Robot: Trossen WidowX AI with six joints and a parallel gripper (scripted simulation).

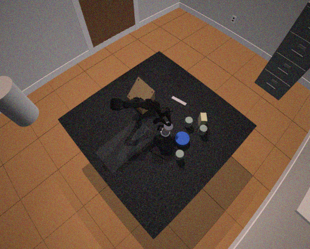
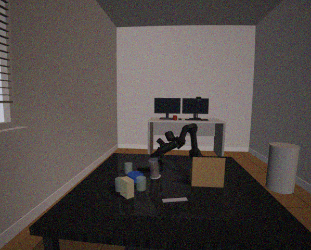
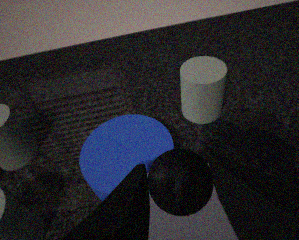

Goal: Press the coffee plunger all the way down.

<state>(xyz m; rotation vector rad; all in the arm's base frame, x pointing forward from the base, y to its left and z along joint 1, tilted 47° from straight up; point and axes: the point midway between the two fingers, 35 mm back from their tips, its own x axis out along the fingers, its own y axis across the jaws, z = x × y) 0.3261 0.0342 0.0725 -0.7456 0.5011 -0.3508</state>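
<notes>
The coffee press (image 1: 165, 132) (image 2: 154, 170) stands upright on the black table, a clear cylinder with a pale base ring and light lid. The lid also shows at the bottom of the wrist view (image 3: 191, 226). The round black plunger knob (image 3: 180, 181) sits low over the lid, with no rod visible between them. My gripper (image 1: 168, 123) (image 2: 152, 155) is shut on the knob, its fingertips right at the top of the press. In the wrist view one dark finger lies against the knob's left side; the other is hard to make out.
A blue round dish (image 1: 182, 138) (image 2: 135, 175) (image 3: 121, 150) is beside the press. Pale green cylinders (image 1: 188, 120) (image 1: 203, 128) (image 1: 179, 153) (image 3: 203, 95) stand around it, with a cream block (image 1: 203, 116) (image 2: 127, 188). A white strip (image 1: 179, 100) (image 2: 174, 199) and wooden box (image 1: 140, 90) (image 2: 208, 172) are farther off.
</notes>
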